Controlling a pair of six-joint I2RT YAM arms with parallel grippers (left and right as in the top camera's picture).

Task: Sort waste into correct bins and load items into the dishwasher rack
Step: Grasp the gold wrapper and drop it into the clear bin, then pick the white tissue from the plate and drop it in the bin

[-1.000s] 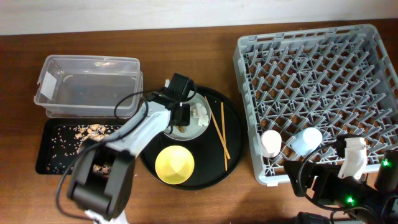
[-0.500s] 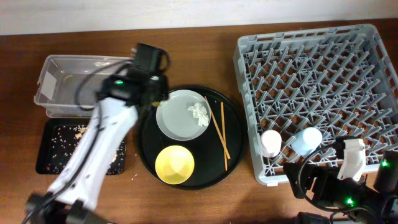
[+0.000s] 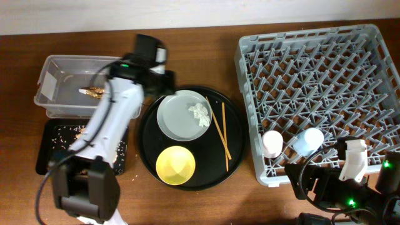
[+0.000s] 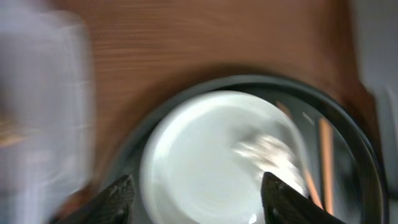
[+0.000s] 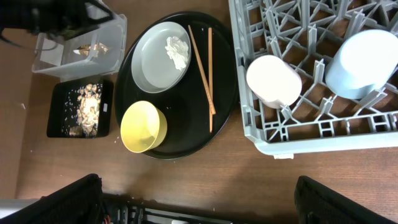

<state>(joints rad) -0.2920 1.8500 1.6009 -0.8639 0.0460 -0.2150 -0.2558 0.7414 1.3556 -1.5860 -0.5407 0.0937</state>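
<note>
Spanning frame, brown wooden table (image 3: 187, 62); pale wall (image 3: 187, 12) behind; left hand (image 4: 199, 196) apart, right hand (image 5: 202, 202) apart.

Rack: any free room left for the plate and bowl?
Rack is bare everywhere behind and right of the pink cup and blue cup. Only its near-left corner, where they sit, is crowded.

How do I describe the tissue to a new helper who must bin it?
Find the round black tray left of the grey rack. On it, a white plate lies beyond a yellow bowl. The tissue is the crumpled white wad on that plate, the only thing on it.
</note>
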